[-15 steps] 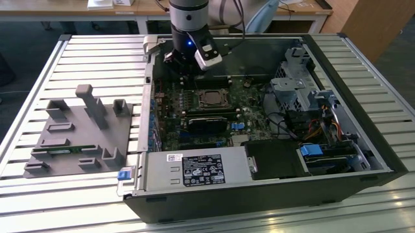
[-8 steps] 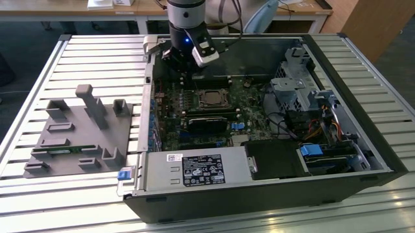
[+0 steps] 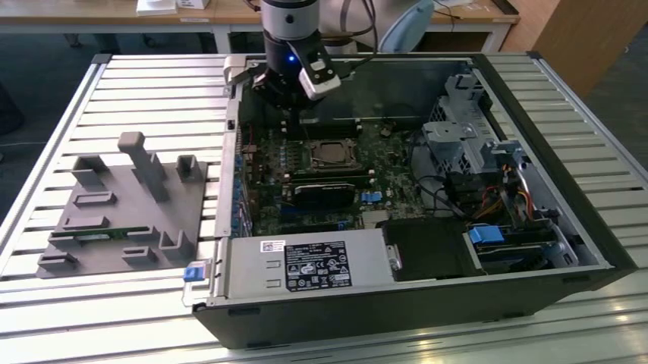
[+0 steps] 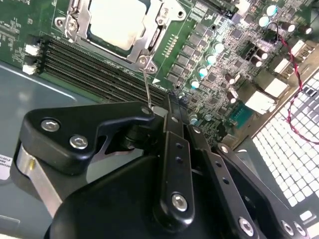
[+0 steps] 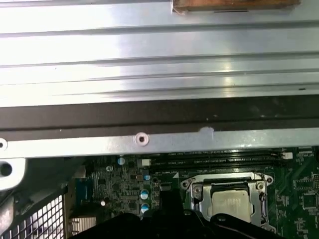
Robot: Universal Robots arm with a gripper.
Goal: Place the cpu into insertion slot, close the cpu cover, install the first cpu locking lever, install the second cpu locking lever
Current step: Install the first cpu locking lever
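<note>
1. Exterior view first: the fingers (image 3: 293, 126) hang inside the open computer case (image 3: 567, 250), drawn together, with nothing clamped between them that I can make out.
2. Just beyond the fingertips, the cpu (image 4: 117, 20) sits seated in the insertion slot (image 3: 312, 155), and the cpu cover (image 5: 198, 195) lies flat around it.
3. In the second wrist view, a locking lever (image 4: 146, 84) of thin bare wire stands up from the socket corner. Its free end is right beside the fingertips, touching or nearly so; I can't tell which.
4. My read is that the wire is light, springy-stiff and slick. The free end looks like the best hold, since leverage is greatest there.
5. The chip looks fragile, so I'd keep any force off its top.
</note>
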